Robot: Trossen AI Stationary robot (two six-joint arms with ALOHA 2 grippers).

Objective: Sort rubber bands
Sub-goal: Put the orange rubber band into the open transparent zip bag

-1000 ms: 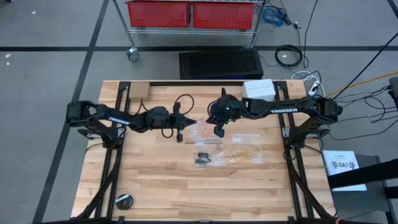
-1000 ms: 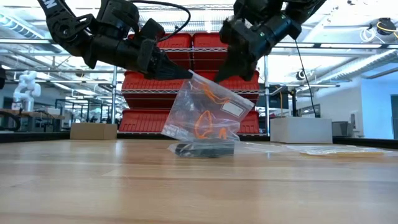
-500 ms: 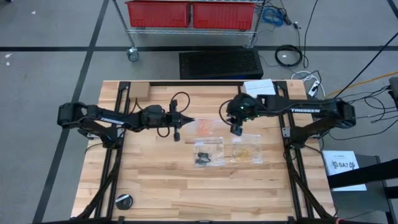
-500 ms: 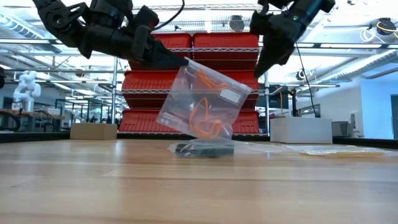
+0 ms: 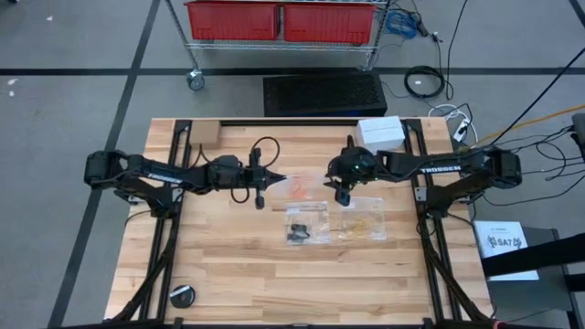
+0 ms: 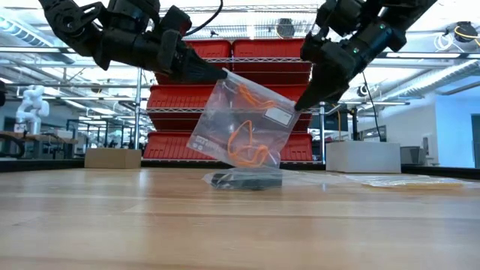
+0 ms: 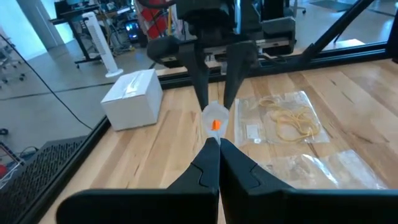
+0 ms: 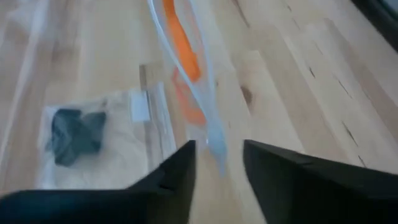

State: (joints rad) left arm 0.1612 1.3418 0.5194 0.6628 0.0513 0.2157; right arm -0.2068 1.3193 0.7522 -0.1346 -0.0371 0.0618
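Low view shows the left gripper (image 6: 219, 74) pinched tight on the top corner of a clear plastic bag with orange rubber bands (image 6: 246, 146) inside. It holds the bag up in the air, tilted, above the wooden table (image 6: 150, 217). The right gripper (image 6: 301, 104) has its two dark fingers apart, one on each side of the bag's other top corner; if they touch the bag, I cannot tell. Under the hanging bag lies a flat clear bag of black rubber bands (image 5: 300, 231). Beside that one lies a clear bag of pale yellow rubber bands (image 5: 362, 220).
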